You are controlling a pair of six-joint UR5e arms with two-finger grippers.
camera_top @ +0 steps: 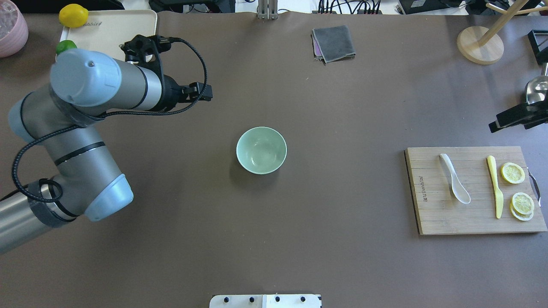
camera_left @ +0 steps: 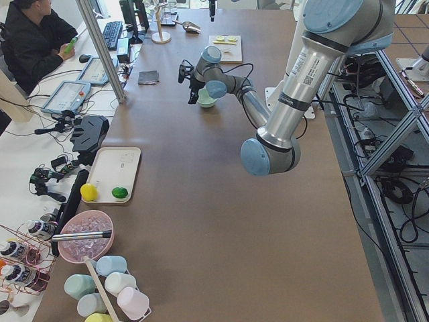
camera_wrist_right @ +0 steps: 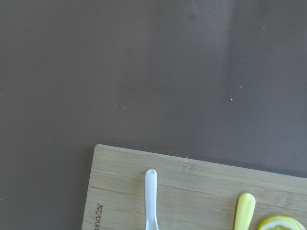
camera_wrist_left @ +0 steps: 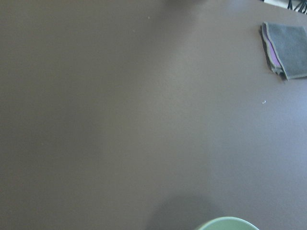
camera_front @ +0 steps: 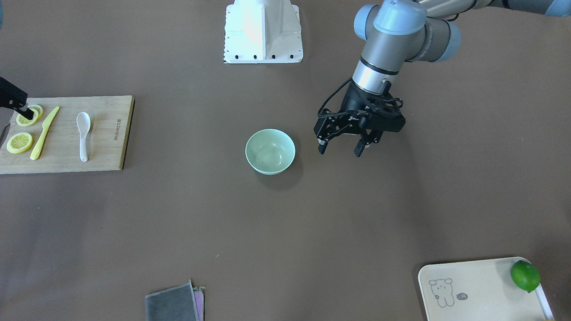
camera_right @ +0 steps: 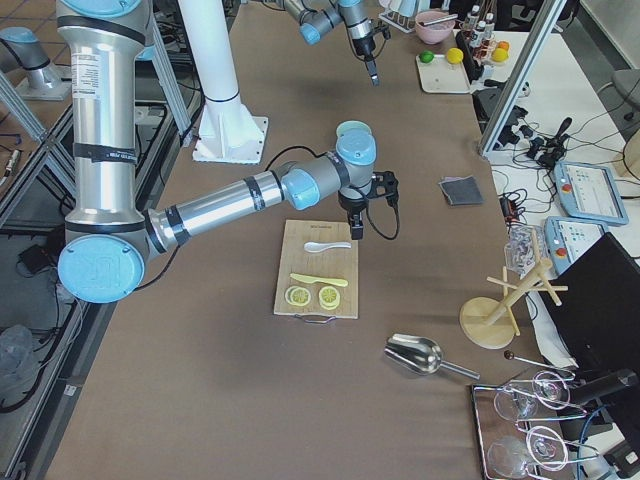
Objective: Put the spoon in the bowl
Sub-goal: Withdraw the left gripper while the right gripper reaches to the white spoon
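The spoon (camera_top: 454, 179) lies on the bamboo cutting board (camera_top: 432, 205) near the right end of the table (camera_top: 299, 248), well apart from the empty mint-green bowl (camera_top: 261, 149) at mid-table. Its long axis runs roughly from the robot's edge to the far edge, with the handle pointing far. The right pincer (camera_right: 355, 224) hangs near that handle end and is much the nearer; it stands wide open. The left pincer (camera_front: 340, 150), wide open and empty, hovers beside the bowl.

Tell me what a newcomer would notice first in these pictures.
The pale green bowl stands alone in the middle of the table, empty. Beside it hangs the left tool, open. The white spoon lies on a wooden board at the table's end, next to a yellow knife and lemon slices.
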